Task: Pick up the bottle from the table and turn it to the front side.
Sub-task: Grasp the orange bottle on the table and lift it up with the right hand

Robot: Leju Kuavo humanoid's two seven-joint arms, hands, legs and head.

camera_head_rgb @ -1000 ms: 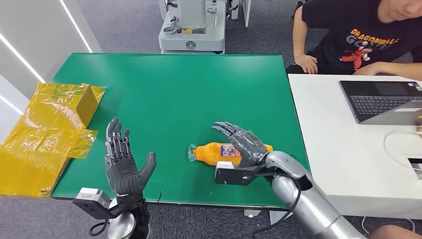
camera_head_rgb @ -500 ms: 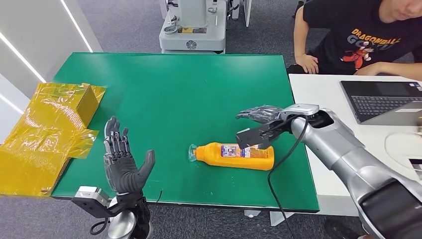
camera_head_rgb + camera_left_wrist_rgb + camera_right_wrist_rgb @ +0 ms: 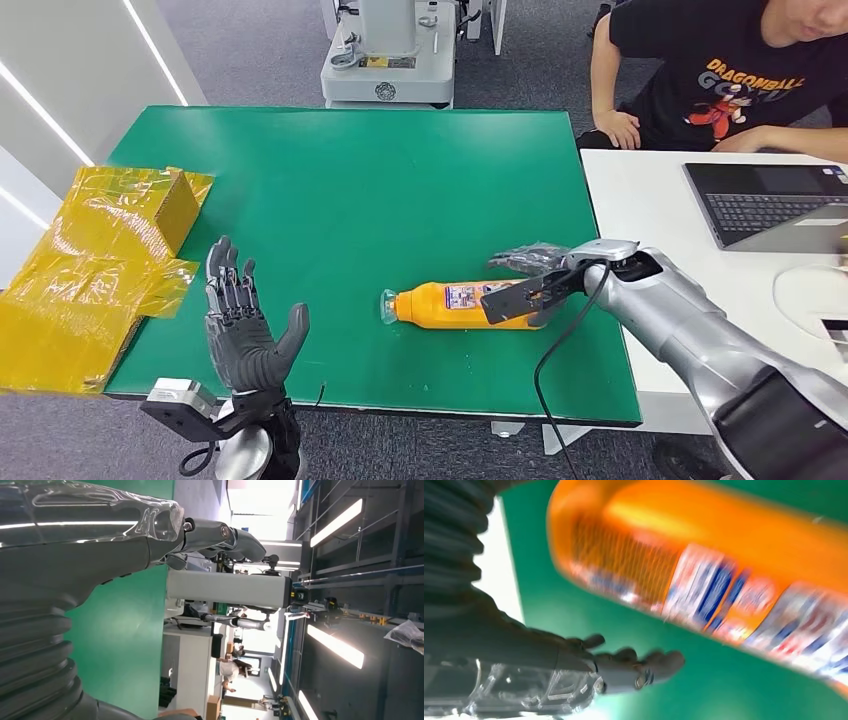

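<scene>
**Orange bottle, lying on its side on the green worktop**

Item: bottle point(image 3: 462, 306), orange plastic, printed label showing, clear cap pointing left. It lies flat on the worktop point(image 3: 350, 190), toward the near edge and right of centre.

Right hand point(image 3: 528, 260): poised at the far side of the bottle's base end, fingers spread and empty; the wrist view shows the fingers point(image 3: 634, 670) apart from the bottle, with green between them. No grasp made.

Left hand point(image 3: 240, 325): raised at the near left edge, upright, fingers apart, holding nothing.

Handling, as a judgement: probably light, rigid enough to take a firm squeeze, smooth and rounded, so liable to roll or slip on the worktop. The wide labelled body near the middle looks the safest hold; the narrow neck and cap offer little purchase.

Also present: crumpled yellow wrapping point(image 3: 95, 270) at far left; a white desk point(image 3: 680, 290) with a laptop point(image 3: 765, 200) at right, a person seated behind it.
</scene>
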